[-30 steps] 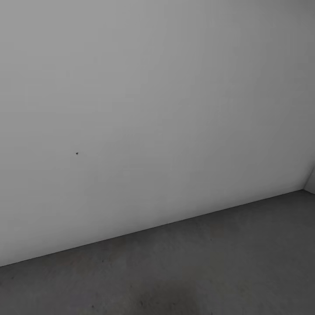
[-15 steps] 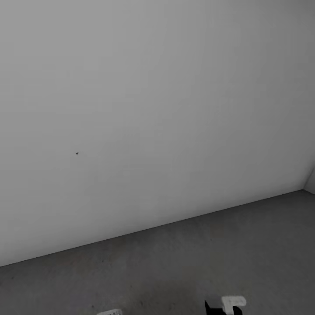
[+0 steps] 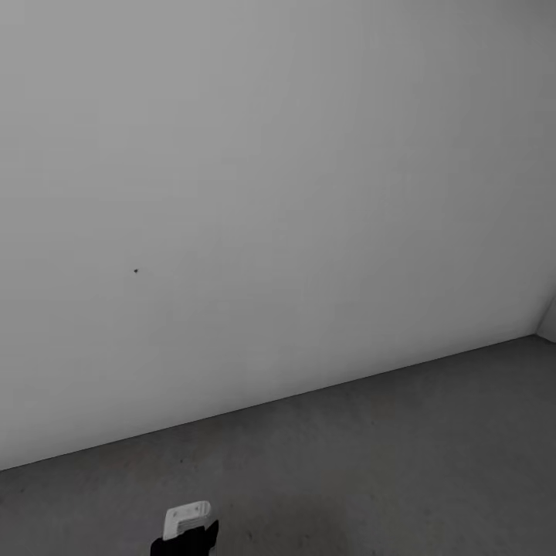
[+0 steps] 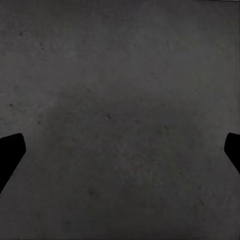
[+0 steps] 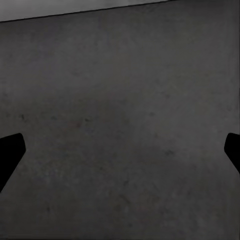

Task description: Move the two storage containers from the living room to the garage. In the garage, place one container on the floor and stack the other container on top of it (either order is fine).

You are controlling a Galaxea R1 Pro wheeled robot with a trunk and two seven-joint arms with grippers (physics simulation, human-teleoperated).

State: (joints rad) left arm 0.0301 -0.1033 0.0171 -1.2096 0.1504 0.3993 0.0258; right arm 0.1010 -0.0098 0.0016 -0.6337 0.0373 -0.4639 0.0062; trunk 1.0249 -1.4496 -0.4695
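At the near edge of the head view, a white and black part of the left arm point(image 3: 188, 531) is seen poking up over the floor point(image 3: 386, 463), which is dark grey, matt concrete with faint mottling. Which part of the arm it is cannot be told. In the left wrist view the left gripper point(image 4: 120, 155) is shown with its two dark fingertips point(image 4: 9, 156) spread wide at opposite edges of the picture, nothing held between them, and bare concrete floor point(image 4: 120, 100) seen beyond. In the right wrist view the right gripper point(image 5: 120, 155) is likewise spread wide with nothing between its fingertips point(image 5: 9, 155); grey floor point(image 5: 120, 125) is seen past them, and at the far end a pale strip of wall point(image 5: 60, 7) meets it. Farther off in the head view, the floor is met along a slanting line by a plain white wall point(image 3: 270, 193), on which one tiny dark speck point(image 3: 136, 271) is marked. At the far right a second wall point(image 3: 549, 320) joins it in a corner
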